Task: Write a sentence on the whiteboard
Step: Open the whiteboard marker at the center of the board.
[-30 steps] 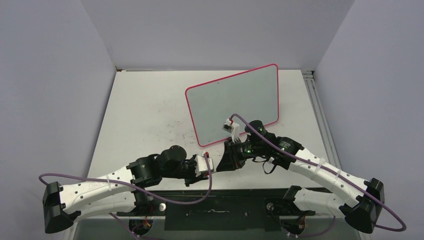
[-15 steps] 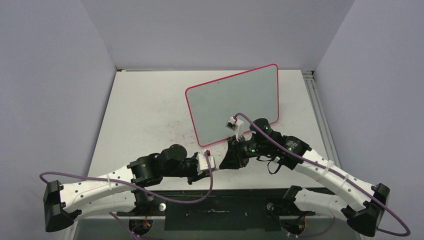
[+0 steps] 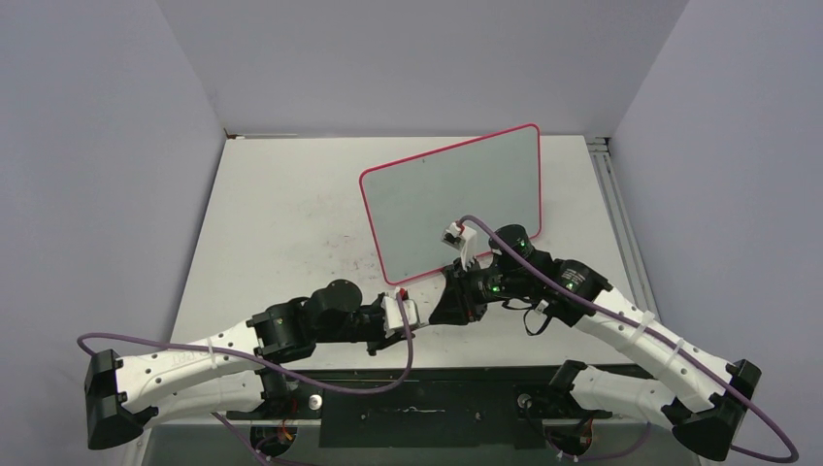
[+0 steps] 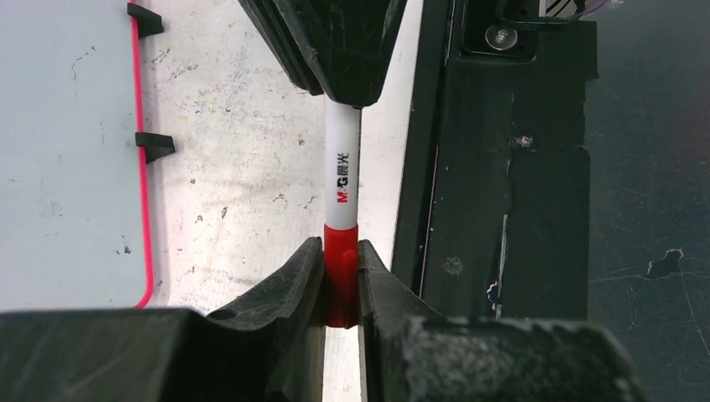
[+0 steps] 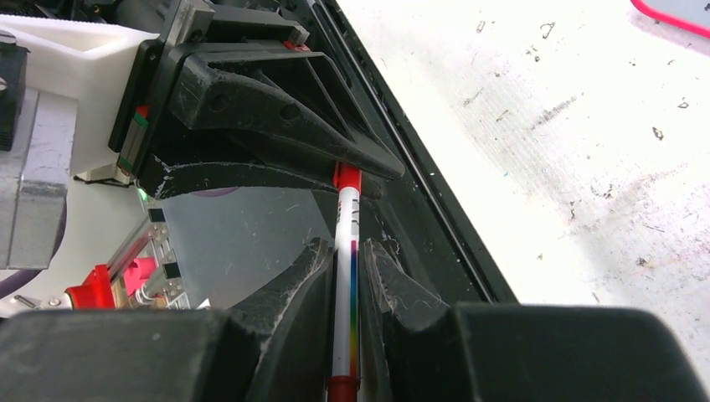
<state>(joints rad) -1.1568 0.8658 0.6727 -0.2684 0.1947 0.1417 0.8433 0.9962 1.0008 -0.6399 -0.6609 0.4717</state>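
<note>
Both grippers are clamping one marker above the worktop's near edge: the left gripper is squeezing its red cap, the right gripper its white barrel. The whiteboard is sitting just beyond them, reaching toward the far right corner

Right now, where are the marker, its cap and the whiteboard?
marker (image 4: 342,176), left wrist view, white barrel
cap (image 4: 342,244), left wrist view, red part below the barrel
whiteboard (image 3: 437,194), top view, bare face
</note>
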